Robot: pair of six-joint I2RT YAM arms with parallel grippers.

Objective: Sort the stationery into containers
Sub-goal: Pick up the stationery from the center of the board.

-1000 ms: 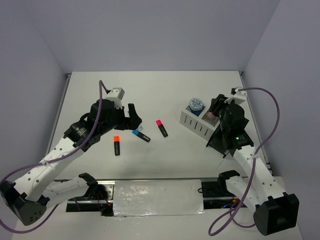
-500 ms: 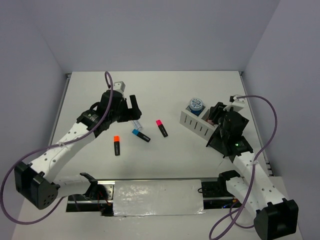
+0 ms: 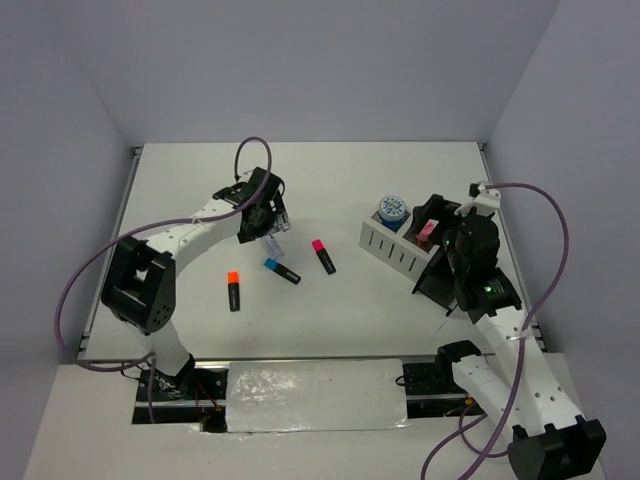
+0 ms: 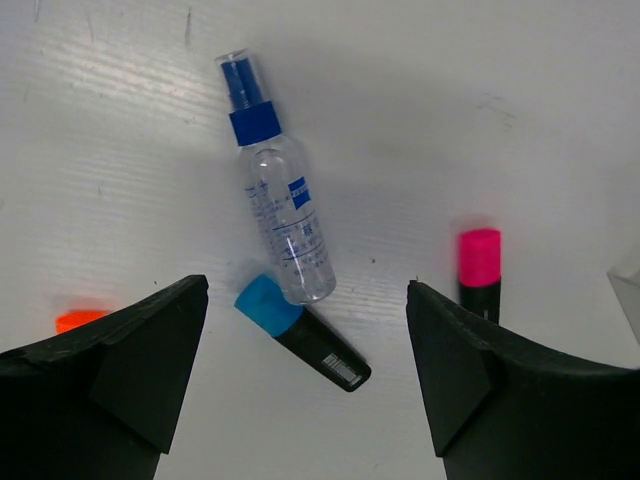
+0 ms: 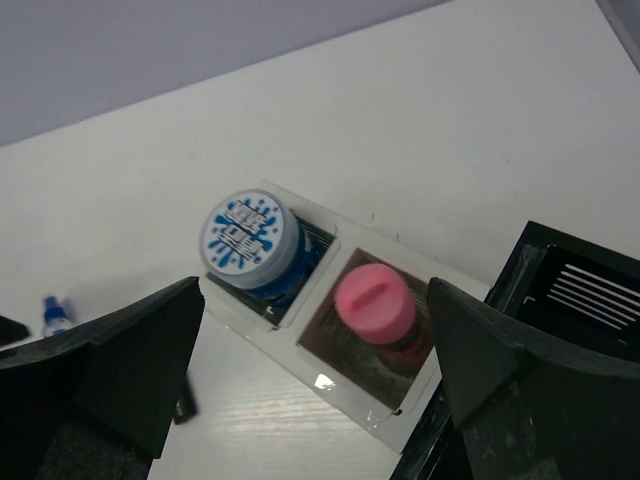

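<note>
Both open & empty, L gripper [image 4: 305,325], R gripper [image 5: 315,300], white tabletop [image 3: 400,180], lilac walls [image 3: 300,70] 3 sides

White table [image 3: 330,185] holds highlighters [image 4: 310,340], bottle [image 4: 290,235], white box [image 3: 392,251], black box [image 5: 580,300].

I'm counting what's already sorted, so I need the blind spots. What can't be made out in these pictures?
Black box interior: top view, right arm covers it; right wrist view, frame edge cuts it.
Orange highlighter: left wrist view, left tool hides all but its cap.
Bottle: top view, mostly under the left tool.
</note>
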